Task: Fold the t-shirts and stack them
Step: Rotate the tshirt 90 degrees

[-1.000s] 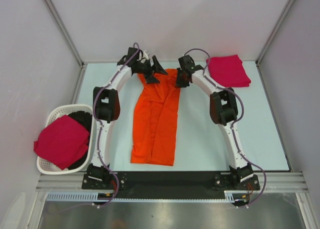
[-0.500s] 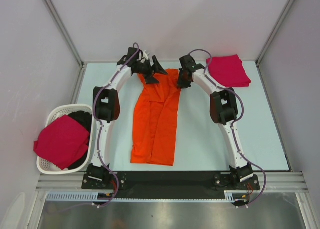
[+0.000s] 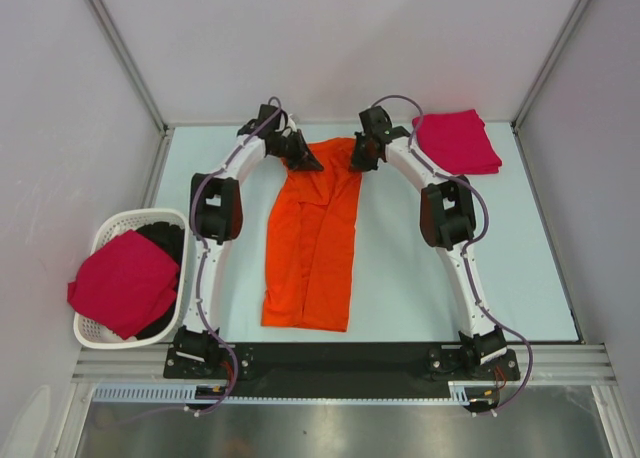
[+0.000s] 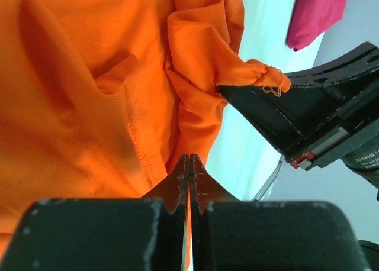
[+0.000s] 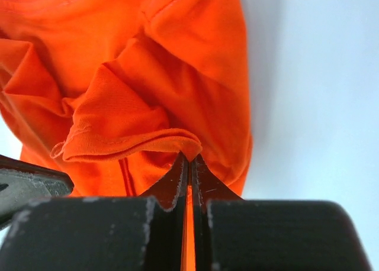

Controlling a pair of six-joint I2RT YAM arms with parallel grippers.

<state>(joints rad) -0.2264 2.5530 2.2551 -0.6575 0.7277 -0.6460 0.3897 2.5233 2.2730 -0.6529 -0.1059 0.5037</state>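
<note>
The bright orange t-shirt (image 3: 312, 238) lies folded into a long strip down the middle of the table. Both grippers are at its far end. My left gripper (image 3: 310, 162) is shut over the middle of the shirt's far part, and in the left wrist view its jaws (image 4: 189, 160) meet on the orange cloth (image 4: 89, 76). My right gripper (image 3: 357, 162) is shut on the far right corner, where a small fold of orange fabric (image 5: 177, 58) bunches at its tips (image 5: 190, 157). A folded crimson-pink t-shirt (image 3: 458, 141) lies at the back right. Another crimson-pink t-shirt (image 3: 125, 281) sits in the basket.
A white slatted basket (image 3: 110, 228) stands off the table's left edge, with a dark garment (image 3: 165, 240) under the crimson shirt. Grey walls and a metal frame close in the table on three sides. The black base rail runs along the near edge.
My left gripper went from wide open to shut and came down toward the middle of the shirt's far part. My right gripper finished closing on the far right corner.
</note>
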